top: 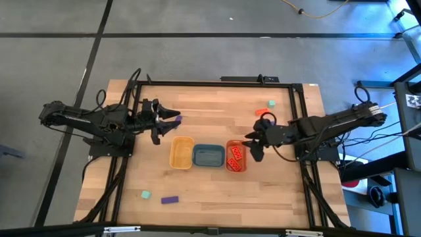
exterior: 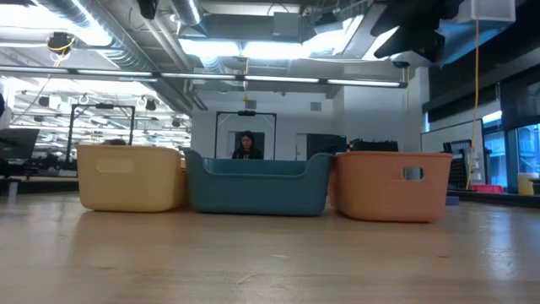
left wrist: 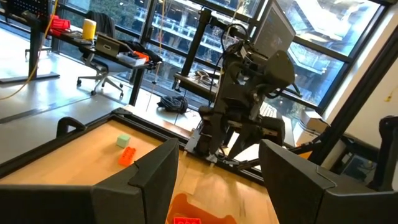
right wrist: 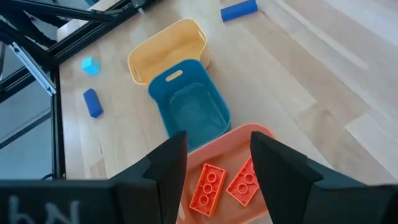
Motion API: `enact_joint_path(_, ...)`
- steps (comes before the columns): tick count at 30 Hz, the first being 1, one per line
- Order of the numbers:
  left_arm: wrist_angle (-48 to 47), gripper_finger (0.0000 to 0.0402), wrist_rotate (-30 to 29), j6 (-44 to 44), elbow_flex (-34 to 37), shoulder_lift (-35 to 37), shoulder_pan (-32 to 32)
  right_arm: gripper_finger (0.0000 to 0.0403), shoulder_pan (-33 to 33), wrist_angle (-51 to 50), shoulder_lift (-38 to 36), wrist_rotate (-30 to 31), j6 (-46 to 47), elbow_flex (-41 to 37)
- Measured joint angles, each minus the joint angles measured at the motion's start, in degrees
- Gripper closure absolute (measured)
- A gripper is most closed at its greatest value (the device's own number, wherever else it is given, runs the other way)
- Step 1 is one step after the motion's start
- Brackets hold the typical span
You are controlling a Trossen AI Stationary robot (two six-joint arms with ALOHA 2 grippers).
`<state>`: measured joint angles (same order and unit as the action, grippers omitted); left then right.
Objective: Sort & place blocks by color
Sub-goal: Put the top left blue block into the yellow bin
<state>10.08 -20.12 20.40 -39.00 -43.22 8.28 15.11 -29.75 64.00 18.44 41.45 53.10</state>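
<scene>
Two orange-red bricks lie flat in the orange tray. My right gripper hangs open above that tray's right side, slanting down, with nothing between its fingers. My left gripper stands open and level, high above the table's left part. A purple bar lies on the wood below its tips. A mint cube and an orange-red brick rest at the far right. Another mint cube and a purple bar lie near the front left.
The yellow tray, the blue tray and the orange tray stand side by side in a row at the table's middle. The yellow and blue trays show nothing inside. A black frame runs around the table. A person shows far behind in the low view.
</scene>
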Motion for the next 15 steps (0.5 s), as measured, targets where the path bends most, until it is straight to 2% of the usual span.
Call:
enact_joint_path(5,-0.1,0.0186,0.1,0.0,0.0,0.0,0.0,0.0223,0.0,-1.8,-2.4,0.4,-1.7,0.0)
enact_joint_path(12,-0.4,0.0186,0.2,0.0,0.0,0.0,0.0,0.0223,0.0,-2.9,-8.3,7.1,-6.0,0.0)
enact_joint_path(15,-0.6,0.0186,0.8,0.0,0.0,0.0,0.0,0.0223,0.0,-2.7,-9.8,8.1,-7.5,-0.4)
